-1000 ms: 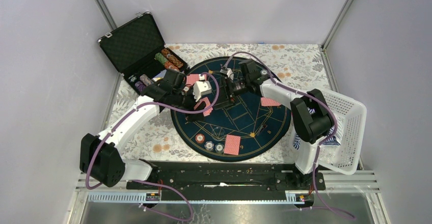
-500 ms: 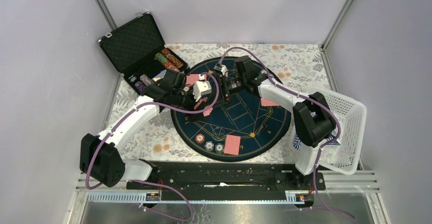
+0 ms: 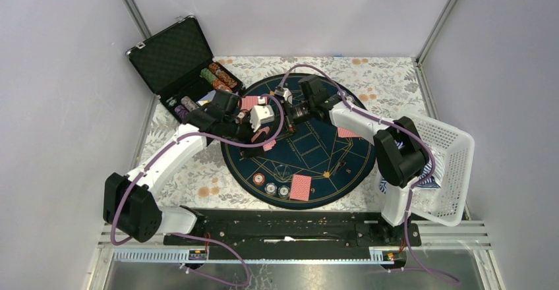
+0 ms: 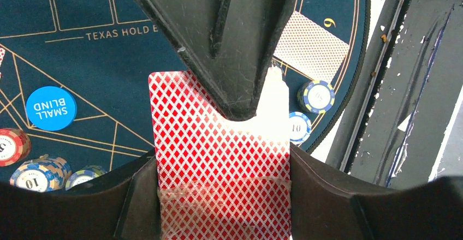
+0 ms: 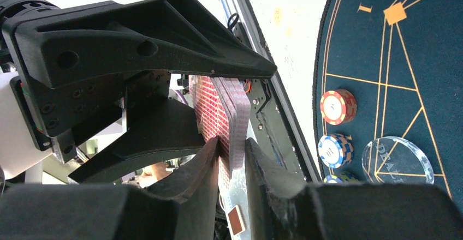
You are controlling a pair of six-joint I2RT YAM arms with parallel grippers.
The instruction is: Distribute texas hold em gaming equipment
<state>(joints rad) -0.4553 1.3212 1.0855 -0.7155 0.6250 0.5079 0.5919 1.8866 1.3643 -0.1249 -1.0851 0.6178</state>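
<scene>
Black left claw (image 4: 224,177) opposite right claw (image 5: 232,155)

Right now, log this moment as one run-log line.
left gripper: holds red-backed cards above blue mat | right gripper: pinches the cards' edge | on mat: poker chips, small blind disc

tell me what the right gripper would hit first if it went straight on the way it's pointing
The stack of red-backed playing cards, whose edge already sits between the right gripper's fingers. Directly beyond it is the black left gripper holding that stack, though how far beyond is hard to judge.
</scene>
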